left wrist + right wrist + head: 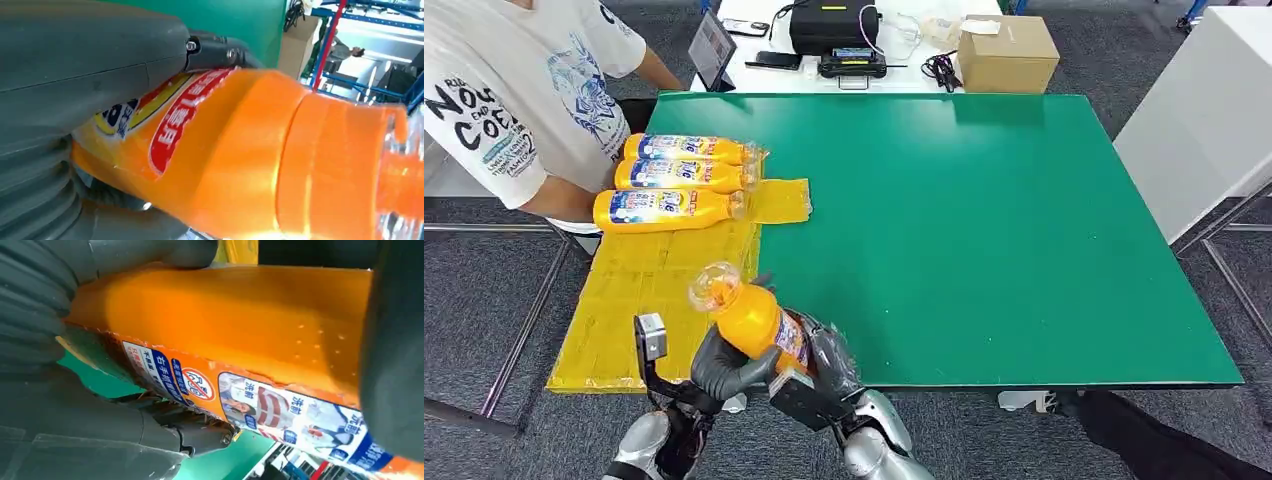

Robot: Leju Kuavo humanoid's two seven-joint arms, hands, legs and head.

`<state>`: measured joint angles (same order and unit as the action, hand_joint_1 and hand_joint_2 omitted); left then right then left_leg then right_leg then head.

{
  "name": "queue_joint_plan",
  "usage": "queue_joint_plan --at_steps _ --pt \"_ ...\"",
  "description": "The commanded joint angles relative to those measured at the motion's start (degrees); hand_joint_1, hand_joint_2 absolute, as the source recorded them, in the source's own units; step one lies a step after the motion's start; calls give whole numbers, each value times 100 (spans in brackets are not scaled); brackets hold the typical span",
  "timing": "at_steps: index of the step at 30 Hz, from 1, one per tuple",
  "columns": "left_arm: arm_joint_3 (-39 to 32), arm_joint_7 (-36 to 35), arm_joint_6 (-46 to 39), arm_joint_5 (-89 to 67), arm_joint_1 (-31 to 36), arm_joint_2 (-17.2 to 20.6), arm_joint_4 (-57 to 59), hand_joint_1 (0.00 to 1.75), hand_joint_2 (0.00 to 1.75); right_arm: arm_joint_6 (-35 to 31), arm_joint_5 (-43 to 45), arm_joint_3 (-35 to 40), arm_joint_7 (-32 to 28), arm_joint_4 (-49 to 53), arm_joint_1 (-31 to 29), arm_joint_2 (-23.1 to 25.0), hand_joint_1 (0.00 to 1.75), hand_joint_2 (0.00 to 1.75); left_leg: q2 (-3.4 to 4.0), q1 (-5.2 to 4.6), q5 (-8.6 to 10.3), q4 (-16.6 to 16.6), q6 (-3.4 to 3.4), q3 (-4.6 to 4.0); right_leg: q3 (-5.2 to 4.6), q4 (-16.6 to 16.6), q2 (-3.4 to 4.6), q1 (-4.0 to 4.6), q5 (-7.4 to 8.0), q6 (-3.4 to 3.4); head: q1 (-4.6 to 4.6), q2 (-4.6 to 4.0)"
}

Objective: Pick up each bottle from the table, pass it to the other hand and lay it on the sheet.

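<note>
Glossy orange plastic bottle (749, 315) gripped by matt grey ribbed hands; beyond them, smooth matt green table (984, 230), crinkled yellow sheet (649, 290).

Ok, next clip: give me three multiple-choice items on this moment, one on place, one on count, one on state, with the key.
1. Where do the lying bottles rest?
A. on the yellow sheet
B. on the cardboard box
C. on the floor

2. How many bottles lie flat?
A. one
B. three
C. five

3. How is the raised bottle held?
A. by a person
B. by both robot hands
C. by nothing; it stands on the table

Key: 1 A, they lie side by side at the sheet's far end; 2 B, three orange bottles show there; 3 B, the left hand and right hand both grip it over the green table's near edge.
</note>
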<state>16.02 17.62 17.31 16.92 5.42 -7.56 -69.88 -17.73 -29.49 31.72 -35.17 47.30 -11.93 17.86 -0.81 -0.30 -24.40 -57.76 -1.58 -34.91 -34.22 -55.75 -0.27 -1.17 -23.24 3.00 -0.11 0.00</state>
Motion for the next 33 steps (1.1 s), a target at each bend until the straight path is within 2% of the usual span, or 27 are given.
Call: queue_joint_plan --at_steps 1,18,19,20,22,23,27,30,32,33 --pt "338 -23 57 -27 247 42 272 175 175 106 -70 435 -8 -672 -212 85 175 175 0 6 -7 1 9 19 20 3 -5 7 -8 -11 -2 0" --pt "111 103 46 176 199 -63 162 175 175 77 47 418 -14 -676 -242 84 171 175 4 10 -12 -4 11 22 24 0 -1 11 -10 -14 0 0" --pt "62 121 0 188 203 -68 138 175 175 18 41 396 11 -656 -237 76 52 175 2 7 -9 -2 9 18 20 1 -2 8 -8 -12 0 0" --pt "-15 139 -87 198 198 -82 97 175 175 -33 50 363 38 -611 -225 71 0 175 -1 5 -4 0 6 9 11 2 -4 5 -4 -8 0 0" --pt "-168 213 -293 127 227 -66 -15 175 175 26 65 340 136 -477 -238 17 0 175 1 6 -6 -2 7 12 13 1 -3 7 -6 -9 2 0" --pt "-332 281 -557 18 228 -106 -106 175 175 -86 79 265 163 -209 -156 -18 0 0 3 10 -12 -5 10 20 22 0 -2 11 -10 -14 0 0" --pt "-694 437 -961 -198 280 -105 -335 175 175 51 308 115 278 967 165 -197 0 0 -4 7 -5 -6 7 1 5 -3 -7 8 -6 -10 2 0" --pt "-1345 776 -1590 -454 709 -4 -212 175 175 392 540 142 296 2212 395 -446 0 0 0 14 -11 -15 12 5 10 -9 -7 15 -11 -16 2 0" --pt "-1603 784 -1662 -501 867 24 -113 175 175 506 568 138 401 2569 466 -529 0 0 -4 8 -1 -5 8 -2 1 -3 -8 9 -3 -10 0 0" --pt "-1792 790 -1684 -500 962 8 -32 175 175 259 267 226 267 2863 515 -637 0 0 -2 13 -7 -12 13 6 9 -9 -8 15 -8 -16 0 0"
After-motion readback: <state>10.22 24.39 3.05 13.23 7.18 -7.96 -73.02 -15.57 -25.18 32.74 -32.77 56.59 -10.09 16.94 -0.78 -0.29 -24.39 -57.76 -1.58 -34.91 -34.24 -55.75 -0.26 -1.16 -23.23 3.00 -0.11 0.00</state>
